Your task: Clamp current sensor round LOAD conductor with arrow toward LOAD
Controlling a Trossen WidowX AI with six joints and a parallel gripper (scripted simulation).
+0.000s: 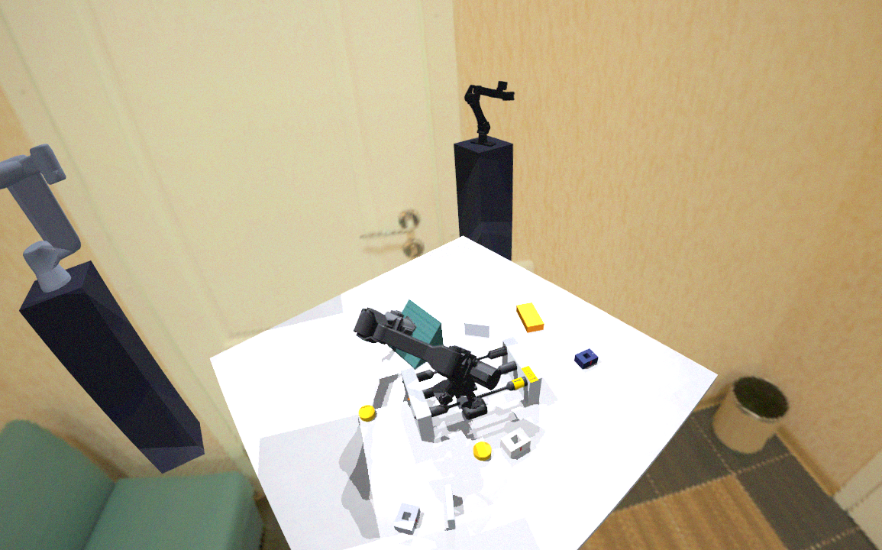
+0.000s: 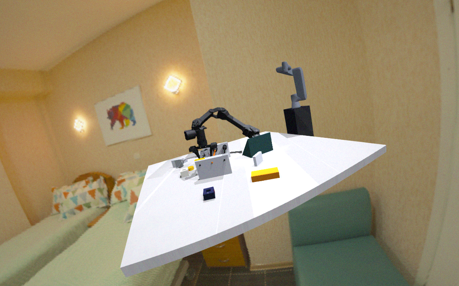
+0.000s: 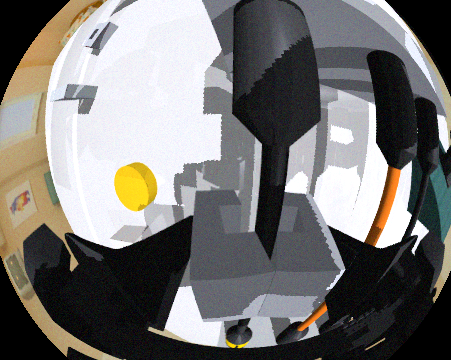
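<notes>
The grey split-core sensor (image 3: 225, 285) (image 2: 204, 153) sits between the fingers of my gripper (image 3: 253, 224) (image 2: 205, 155) (image 1: 459, 402), which is shut on it from both sides. Its two halves meet along a seam at the front. The black conductor (image 3: 275, 170) (image 1: 495, 392) runs down into the sensor between the halves. This outermost conductor has a yellow band (image 1: 518, 383) at one end, beside a yellow label (image 1: 529, 373) on the rack wall. The label's text, the sensor's arrow and the latch cannot be made out.
The rack has two upright walls (image 1: 418, 403) (image 2: 213, 167). An orange conductor (image 3: 385, 210) and another black one run alongside. Nearby are yellow discs (image 1: 482, 451) (image 3: 135, 186), a white holed block (image 1: 518, 443), a navy block (image 1: 586, 358), a yellow-orange box (image 1: 530, 317) and a teal wedge (image 2: 259, 145).
</notes>
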